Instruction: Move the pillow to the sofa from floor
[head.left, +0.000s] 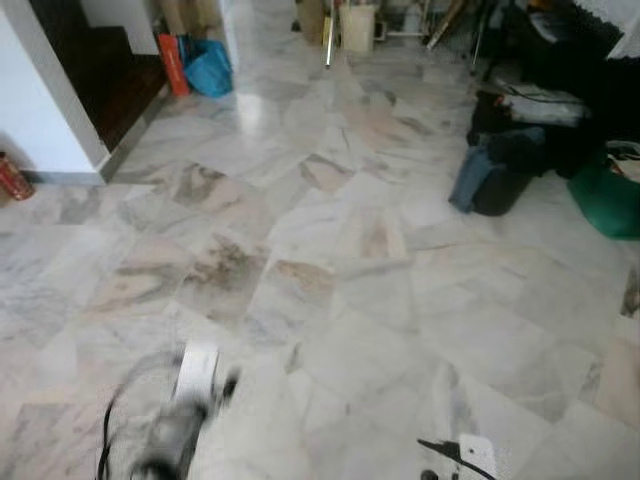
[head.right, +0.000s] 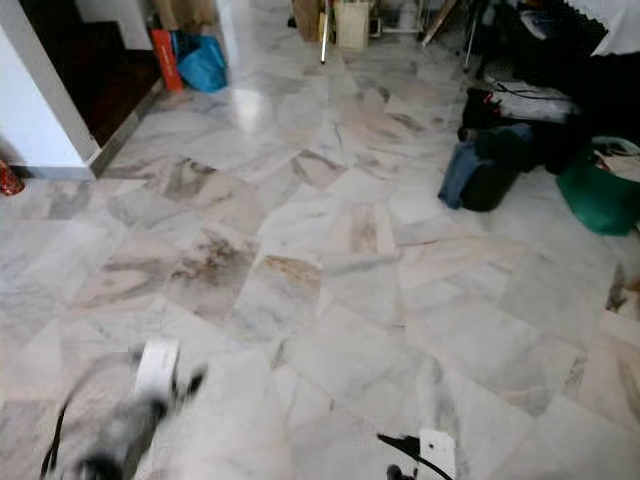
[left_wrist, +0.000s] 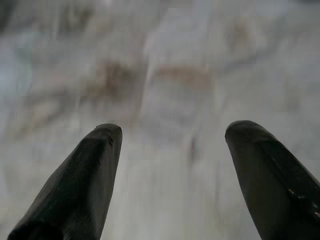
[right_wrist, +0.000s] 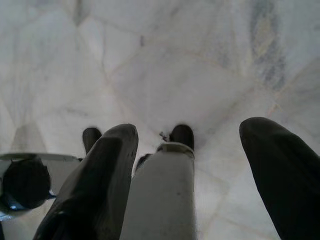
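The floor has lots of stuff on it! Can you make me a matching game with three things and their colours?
Things:
1. bag
2. tub
3. bin

Colours:
A. green
B. cream
C. blue

Pairs: 1-C, 2-A, 3-B

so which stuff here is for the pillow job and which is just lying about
For the job:
- left claw, open, over bare floor
- right claw, open, over bare floor

Just lying about:
- blue bag
- orange box
- dark bags
- green bag
- bin
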